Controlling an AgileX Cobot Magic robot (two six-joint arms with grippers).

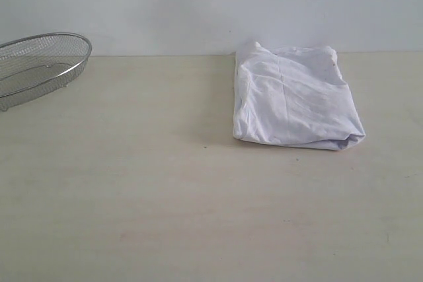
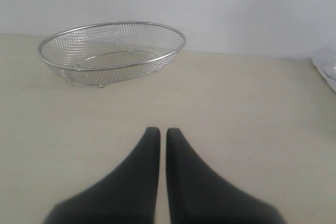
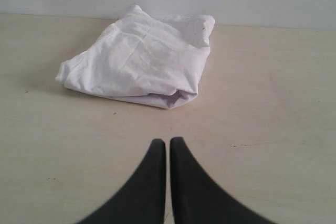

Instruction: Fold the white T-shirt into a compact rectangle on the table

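The white T-shirt (image 1: 294, 100) lies folded into a rough rectangle on the table (image 1: 165, 196), at the back right near the wall. In the right wrist view the same folded shirt (image 3: 142, 59) rests a short way beyond my right gripper (image 3: 168, 141), which is shut and empty over bare table. My left gripper (image 2: 158, 130) is also shut with nothing in it, hanging over bare table. Only a sliver of the T-shirt (image 2: 328, 66) shows at the edge of the left wrist view. Neither gripper appears in the exterior view. The shirt's red band is hidden.
A round silver wire-mesh basket (image 1: 39, 64) stands at the back left of the table, and in the left wrist view this basket (image 2: 113, 51) is beyond the left gripper. A pale wall (image 1: 211, 4) runs along the table's far edge.
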